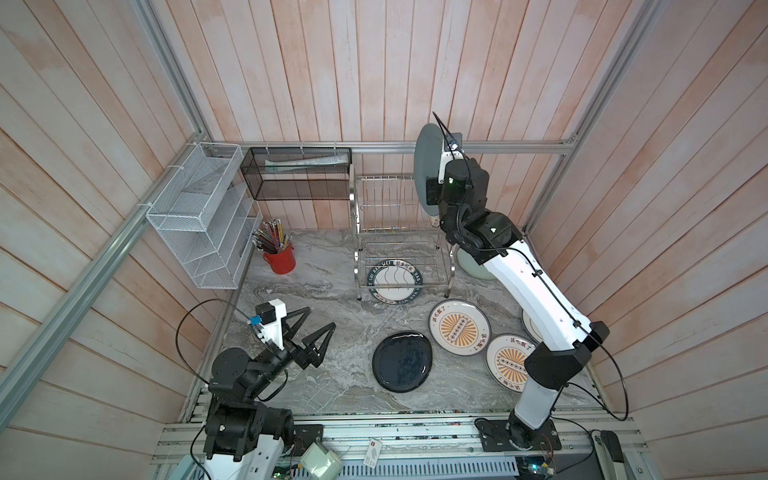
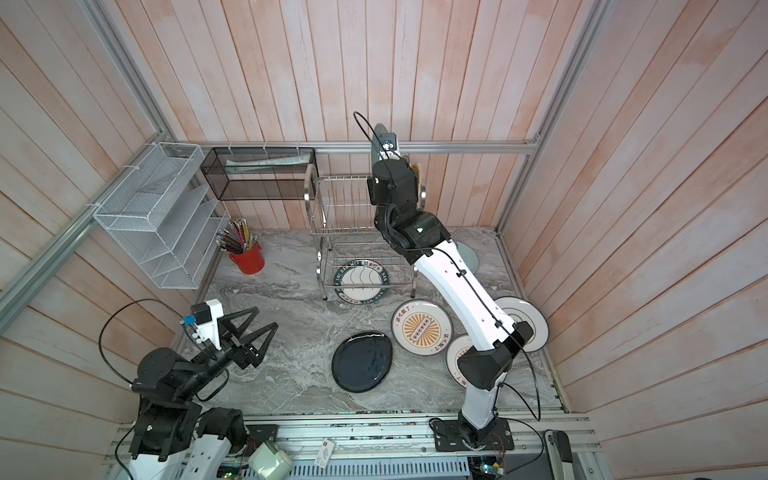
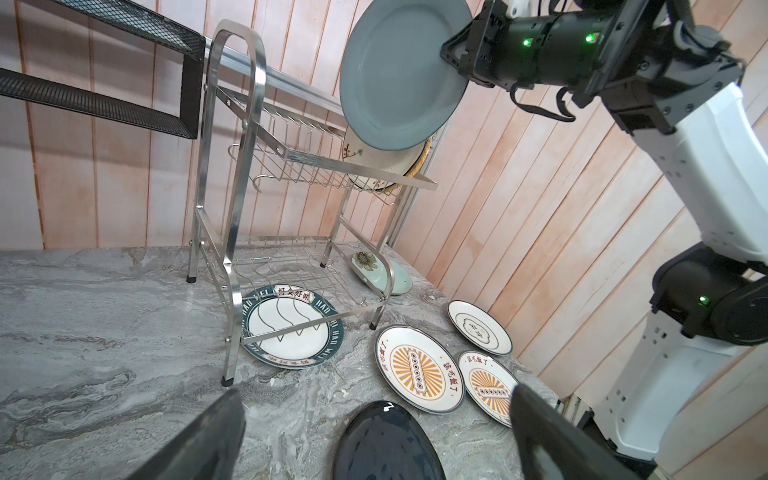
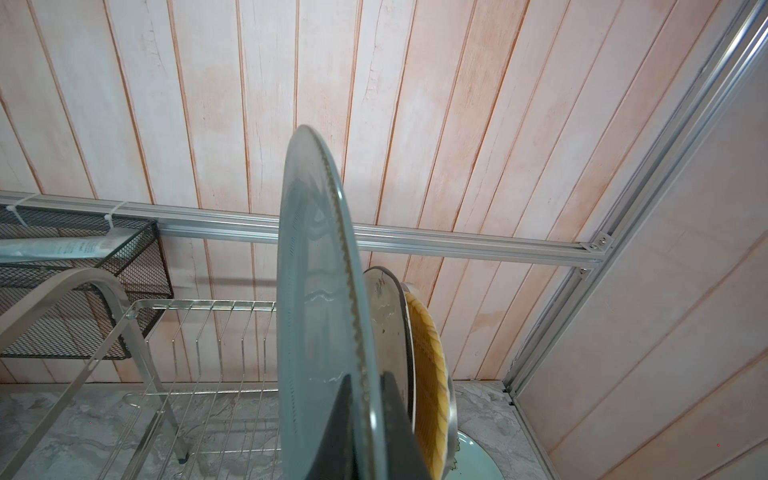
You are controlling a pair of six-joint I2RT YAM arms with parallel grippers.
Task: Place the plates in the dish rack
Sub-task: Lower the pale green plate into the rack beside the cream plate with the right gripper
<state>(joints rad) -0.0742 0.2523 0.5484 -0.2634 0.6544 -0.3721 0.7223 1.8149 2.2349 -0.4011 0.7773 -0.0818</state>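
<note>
My right gripper (image 4: 365,386) is shut on the rim of a grey-teal plate (image 1: 428,166), holding it on edge above the right end of the dish rack's (image 1: 395,232) top tier. Beside it in that tier stand a cream floral plate (image 4: 388,316) and a yellow woven plate (image 4: 428,365). On the table lie a black plate (image 1: 402,361), two orange-sunburst plates (image 1: 459,328) (image 1: 509,361), a blue-ring plate (image 2: 523,324), a mint plate (image 3: 382,270) and a green-lettered plate (image 1: 395,282) under the rack. My left gripper (image 1: 322,316) hovers open and empty near the table's left front.
A white wire shelf (image 1: 199,216) and a black mesh basket (image 1: 299,174) hang on the back-left walls. A red cup of pencils (image 1: 280,255) stands left of the rack. Plank walls close in on the right.
</note>
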